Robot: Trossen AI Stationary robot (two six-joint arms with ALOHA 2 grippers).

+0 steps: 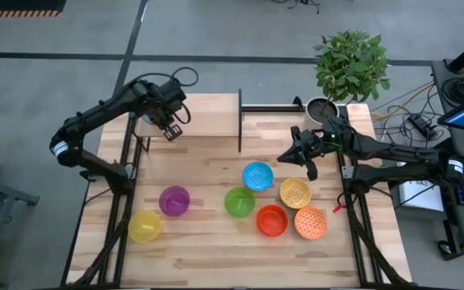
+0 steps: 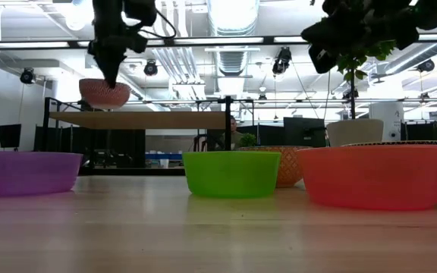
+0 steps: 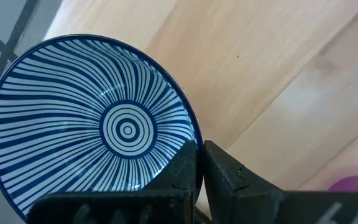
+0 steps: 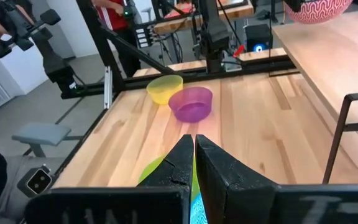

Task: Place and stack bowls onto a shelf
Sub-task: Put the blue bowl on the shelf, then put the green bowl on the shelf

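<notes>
My left gripper (image 1: 170, 129) hangs over the left end of the shelf (image 1: 208, 113), shut on the blue-white patterned bowl (image 3: 92, 124). In the low view that bowl (image 2: 105, 92) shows its red-patterned outside just above the shelf board (image 2: 139, 119). My right gripper (image 4: 194, 155) is shut on nothing and floats above the table near the light blue bowl (image 1: 257, 176). On the tabletop stand the yellow (image 1: 144, 226), purple (image 1: 174, 200), green (image 1: 238, 201), red-orange (image 1: 271, 220), speckled yellow (image 1: 295, 193) and speckled orange (image 1: 310, 222) bowls. My left gripper pinches the bowl's rim (image 3: 196, 144), one finger inside the bowl and one outside. The fingers come steeply from above. The bowl sits roughly upright, mouth up, below the fingers, a little above the shelf board as far as the low view shows.
The shelf's black frame bar (image 1: 240, 121) stands at its right end. A white plant pot (image 1: 322, 106) with a leafy plant sits at the table's far right corner. Bare wood lies along the near edge and between shelf and bowls.
</notes>
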